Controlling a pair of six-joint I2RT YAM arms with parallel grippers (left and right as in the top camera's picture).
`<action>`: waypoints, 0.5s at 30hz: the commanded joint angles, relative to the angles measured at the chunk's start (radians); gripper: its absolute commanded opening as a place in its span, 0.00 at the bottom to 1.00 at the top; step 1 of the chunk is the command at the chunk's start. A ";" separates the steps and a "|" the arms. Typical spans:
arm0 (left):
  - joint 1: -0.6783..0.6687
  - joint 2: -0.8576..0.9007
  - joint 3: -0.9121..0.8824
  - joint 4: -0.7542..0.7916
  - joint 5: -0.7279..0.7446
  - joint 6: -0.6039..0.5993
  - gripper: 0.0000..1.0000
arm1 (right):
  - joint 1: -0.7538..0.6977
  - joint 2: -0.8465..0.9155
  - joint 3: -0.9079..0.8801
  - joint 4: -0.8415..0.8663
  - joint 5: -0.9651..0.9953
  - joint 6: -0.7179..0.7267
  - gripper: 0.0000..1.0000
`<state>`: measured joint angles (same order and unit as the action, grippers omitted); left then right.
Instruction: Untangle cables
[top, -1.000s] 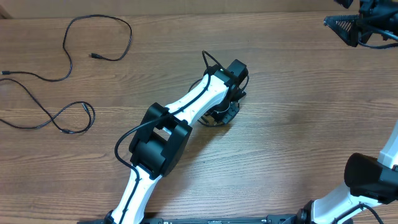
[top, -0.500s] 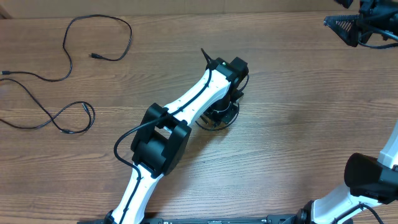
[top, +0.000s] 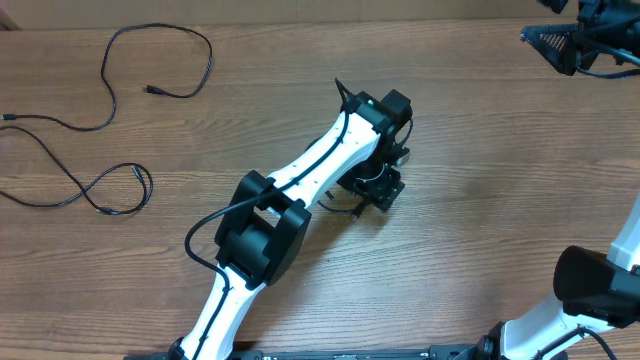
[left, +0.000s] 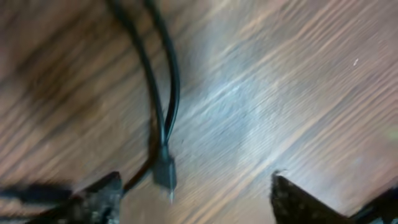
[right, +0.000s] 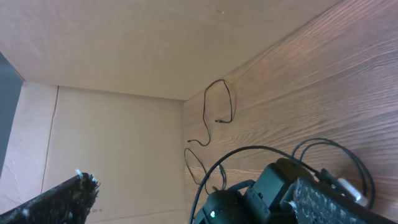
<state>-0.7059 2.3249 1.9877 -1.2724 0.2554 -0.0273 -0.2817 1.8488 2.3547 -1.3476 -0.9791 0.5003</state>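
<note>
Two thin black cables lie loose at the table's far left: one (top: 152, 90) curls near the back edge, the other (top: 148, 186) loops below it. My left gripper (top: 375, 186) hangs low over mid-table, open. Its wrist view shows a third cable (left: 166, 112) doubled back on the wood, its plug end (left: 165, 173) lying free between the spread fingers (left: 99, 198). My right gripper (top: 560, 45) is raised at the back right corner, open and empty. From its wrist view the two left cables (right: 229, 99) show far off.
The left arm (top: 300, 180) stretches diagonally from the front edge to mid-table, with its own thick black cable (top: 200, 235) looping at the elbow. The right arm's base (top: 590, 290) sits at the front right. A cardboard wall (right: 124, 50) backs the table.
My left gripper has opened and let go of the cable it held. It has also shifted slightly right and turned. The right arm has not moved.
</note>
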 joint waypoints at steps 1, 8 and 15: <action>-0.007 0.010 -0.023 0.059 0.009 -0.003 0.80 | -0.005 -0.005 0.008 0.003 0.003 -0.008 1.00; -0.008 0.010 -0.023 0.174 -0.167 -0.052 0.77 | -0.005 -0.005 0.008 0.003 0.003 -0.008 1.00; -0.023 0.011 -0.024 0.257 -0.185 -0.139 0.69 | -0.005 -0.005 0.008 0.003 0.003 -0.008 1.00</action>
<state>-0.7082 2.3249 1.9697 -1.0302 0.0982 -0.1234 -0.2817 1.8488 2.3547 -1.3476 -0.9794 0.5007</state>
